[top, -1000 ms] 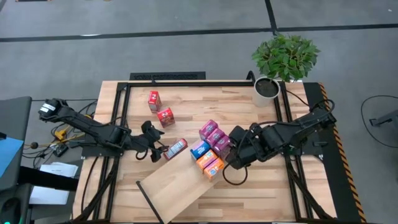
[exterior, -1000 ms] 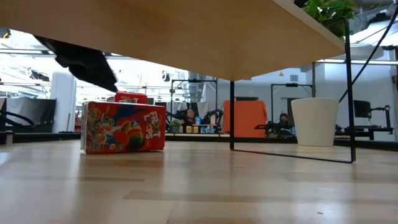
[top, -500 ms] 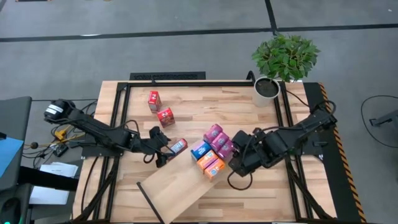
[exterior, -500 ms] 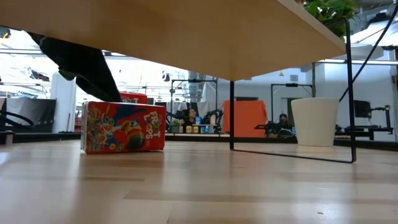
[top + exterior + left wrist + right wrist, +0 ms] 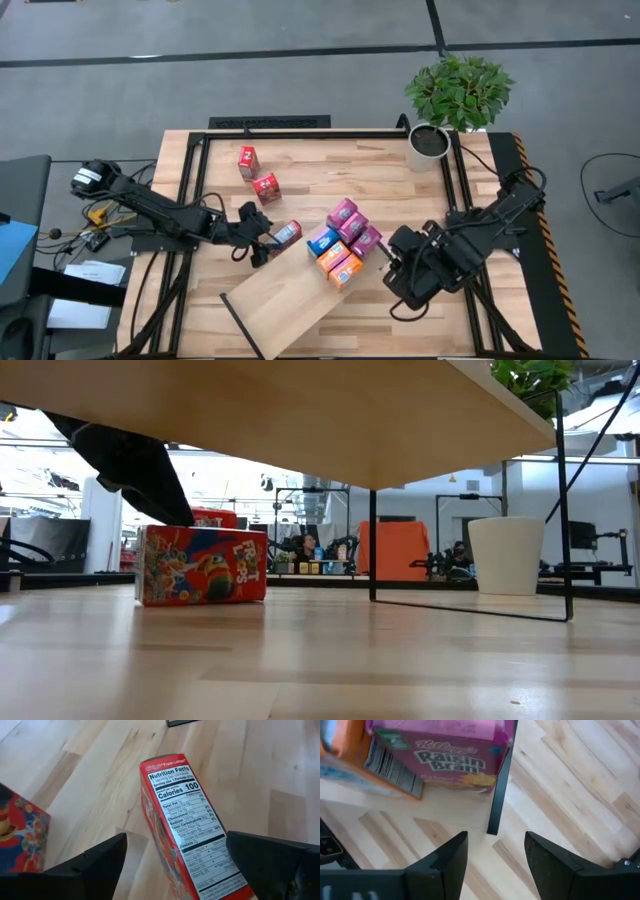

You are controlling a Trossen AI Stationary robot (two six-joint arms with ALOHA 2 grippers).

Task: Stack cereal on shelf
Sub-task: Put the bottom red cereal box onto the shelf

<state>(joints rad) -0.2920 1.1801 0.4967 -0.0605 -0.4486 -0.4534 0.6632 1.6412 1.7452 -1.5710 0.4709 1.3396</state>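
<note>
On the table beside the shelf's (image 5: 280,295) far edge, a red cereal box (image 5: 287,234) lies on a long side. My left gripper (image 5: 264,240) is open, with one finger on each side of this box (image 5: 182,830). Several pink, blue and orange cereal boxes (image 5: 342,242) stand together on the shelf's right end. My right gripper (image 5: 393,262) hovers open past that end, nothing between its fingers (image 5: 455,855). Below it are the shelf's black frame edge (image 5: 500,785) and a pink Raisin Bran box (image 5: 450,760). Two more red boxes (image 5: 257,174) stand farther back on the table. My left gripper (image 5: 176,836) comes slanting down from the table's left, its fingers along the red box's long sides. One finger (image 5: 270,860) lies close against the box's near end (image 5: 220,880). Whether it touches the box I cannot tell.
A potted plant (image 5: 432,138) stands at the table's far right corner. The low view looks under the raised shelf board (image 5: 300,410) past its thin black leg (image 5: 372,545). Bare wood lies near the table's front right.
My right gripper has drawn back from the boxes on the shelf, toward the table's right and near edges. My left gripper has gone right toward the red box and a little down, bringing its open fingers around the box.
</note>
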